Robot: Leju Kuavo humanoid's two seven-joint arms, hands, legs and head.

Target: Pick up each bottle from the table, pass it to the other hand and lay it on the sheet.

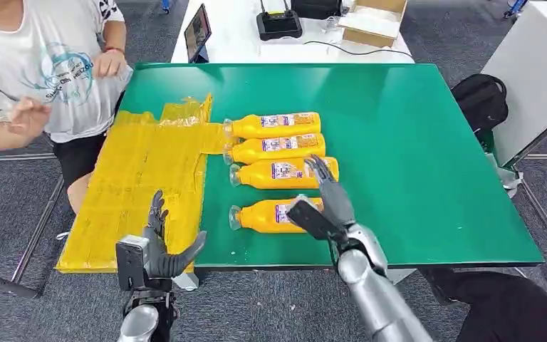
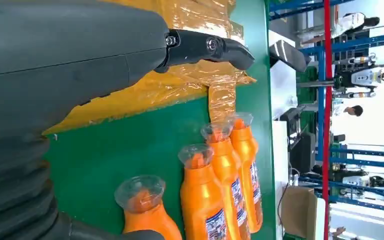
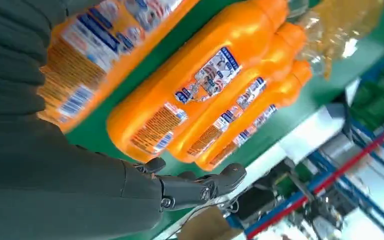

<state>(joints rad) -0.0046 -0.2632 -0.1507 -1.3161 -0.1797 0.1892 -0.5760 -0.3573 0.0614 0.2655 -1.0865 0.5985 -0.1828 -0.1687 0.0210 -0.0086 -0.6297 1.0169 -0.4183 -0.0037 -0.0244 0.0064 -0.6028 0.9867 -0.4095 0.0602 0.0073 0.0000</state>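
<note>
Left to right: your left hand (image 1: 158, 249) hovers at the near worktop edge over the yellow sheet (image 1: 139, 185), fingers spread, holding nothing — good spot to receive, keep it there. The sheet carries no bottles. Four orange bottles lie on their sides on the green worktop (image 1: 413, 128), caps toward the sheet; three sit packed side by side, and the nearest bottle (image 1: 271, 215) lies apart from them, closest to you. Your right hand (image 1: 320, 199) is over that bottle's base end, fingers apart, thumb on the near side — I can't tell whether it's touching, but it isn't closed on it. Judgement: wrap around the body near the label, not the very base, so the cap end sticks out for the left hand at the pass; lift straight so you don't nudge the third bottle (image 1: 285, 173) just beyond. Room: a seated person (image 1: 50, 71) at the far left by the sheet, a white table (image 1: 235, 32) with a tablet behind, a black backpack (image 1: 481, 100) on the floor to the right.
</note>
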